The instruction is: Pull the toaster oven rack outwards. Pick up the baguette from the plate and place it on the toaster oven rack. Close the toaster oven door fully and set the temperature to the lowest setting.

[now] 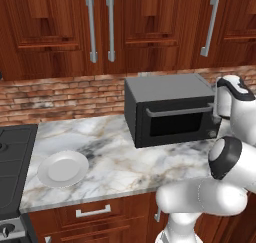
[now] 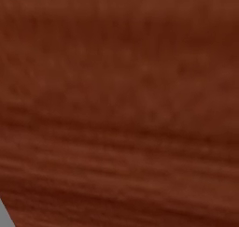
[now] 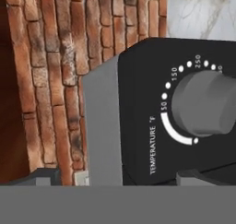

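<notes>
One plate (image 1: 63, 169) sits empty at the left of the marble counter (image 1: 120, 162); no baguette is seen on it. One toaster oven (image 1: 170, 114) stands to its right, against the brick wall (image 1: 60, 99), and its one toaster oven door (image 1: 175, 121) looks shut. At far right the hand is at the oven's control end. In the hand view one temperature knob (image 3: 205, 105) looms close, and the gripper (image 3: 120, 174) tips stand spread either side. Risks, as judged: the knob sits off-centre, so closing could catch its edge and slip; turning the wrong way would raise the setting.
</notes>
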{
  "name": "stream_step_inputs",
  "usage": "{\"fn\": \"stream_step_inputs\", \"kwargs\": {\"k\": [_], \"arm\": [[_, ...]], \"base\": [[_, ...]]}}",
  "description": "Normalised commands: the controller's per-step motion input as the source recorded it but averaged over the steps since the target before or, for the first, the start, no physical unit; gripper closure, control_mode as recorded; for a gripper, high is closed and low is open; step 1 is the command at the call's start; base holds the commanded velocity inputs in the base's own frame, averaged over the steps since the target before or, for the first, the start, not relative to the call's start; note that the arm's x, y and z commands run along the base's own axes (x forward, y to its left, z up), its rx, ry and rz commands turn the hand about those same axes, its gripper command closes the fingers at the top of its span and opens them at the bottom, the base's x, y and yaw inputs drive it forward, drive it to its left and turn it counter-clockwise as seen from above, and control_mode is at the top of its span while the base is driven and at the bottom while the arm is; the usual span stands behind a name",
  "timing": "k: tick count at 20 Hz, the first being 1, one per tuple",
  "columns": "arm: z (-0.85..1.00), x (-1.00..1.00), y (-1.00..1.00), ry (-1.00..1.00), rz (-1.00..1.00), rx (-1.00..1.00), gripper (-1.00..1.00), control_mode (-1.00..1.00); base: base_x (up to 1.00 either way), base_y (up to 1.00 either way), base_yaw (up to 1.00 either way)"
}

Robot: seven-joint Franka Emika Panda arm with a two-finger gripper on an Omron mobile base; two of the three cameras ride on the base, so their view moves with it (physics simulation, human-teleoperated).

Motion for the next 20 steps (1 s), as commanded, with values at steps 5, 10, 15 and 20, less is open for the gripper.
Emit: {"fn": "stream_step_inputs", "kwargs": {"k": [5,10,15,20], "arm": [[0.00,-0.52,0.00,0.00,0.00,0.00,-1.00,-1.00],[0.12,-0.58,0.00,0.00,0.00,0.00,-1.00,-1.00],[0.59,-0.53,0.00,-0.10,0.00,0.00,-1.00,-1.00],[0.71,-0.44,0.00,-0.08,0.00,0.00,-1.00,-1.00]], "base": [[0.00,0.00,0.00],[0.00,0.00,0.00],[0.00,0.00,0.00],[0.00,0.00,0.00]]}}
